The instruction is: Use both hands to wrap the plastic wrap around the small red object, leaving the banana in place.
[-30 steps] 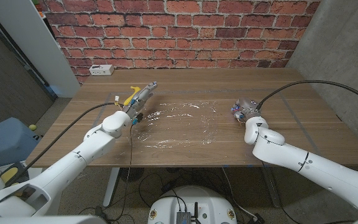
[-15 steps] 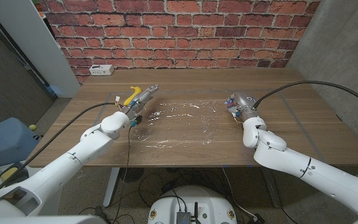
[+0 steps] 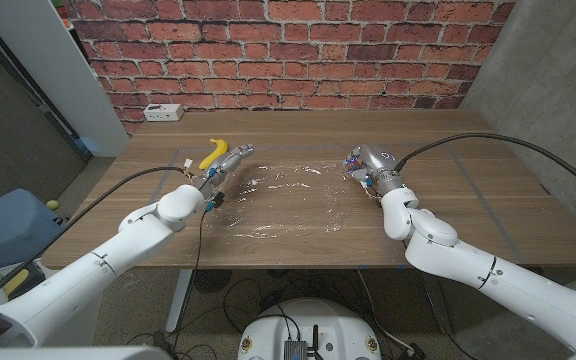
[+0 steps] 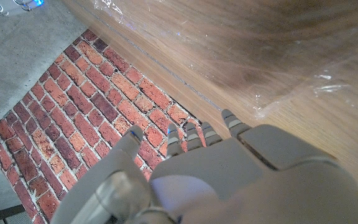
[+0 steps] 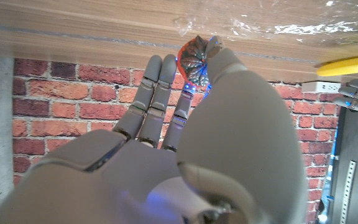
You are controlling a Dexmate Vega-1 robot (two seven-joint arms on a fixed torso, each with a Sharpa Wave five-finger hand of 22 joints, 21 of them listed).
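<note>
A clear plastic wrap (image 3: 290, 196) lies spread on the wooden table (image 3: 468, 200). My right hand (image 3: 370, 164) hovers at its far right corner. It pinches the small red crinkled object (image 5: 194, 56) between thumb and fingertip; in the head view the red object (image 3: 351, 162) peeks out at the hand's left side. My left hand (image 3: 226, 166) reaches over the wrap's left edge with fingers stretched out and nothing in them. The yellow banana (image 3: 212, 152) lies just left of those fingers. The left wrist view shows the wrap's crinkled edge (image 4: 328, 84) beyond my left hand (image 4: 229, 168).
A white power strip (image 3: 161, 112) sits at the table's far left corner by the brick wall. A blue bin (image 3: 8, 228) stands on the floor to the left of the table. The banana (image 5: 347, 62) also shows in the right wrist view.
My right hand has moved left and farther from me, carrying the red object to the wrap's far right corner. My left hand has edged slightly back toward me along the wrap's left edge.
</note>
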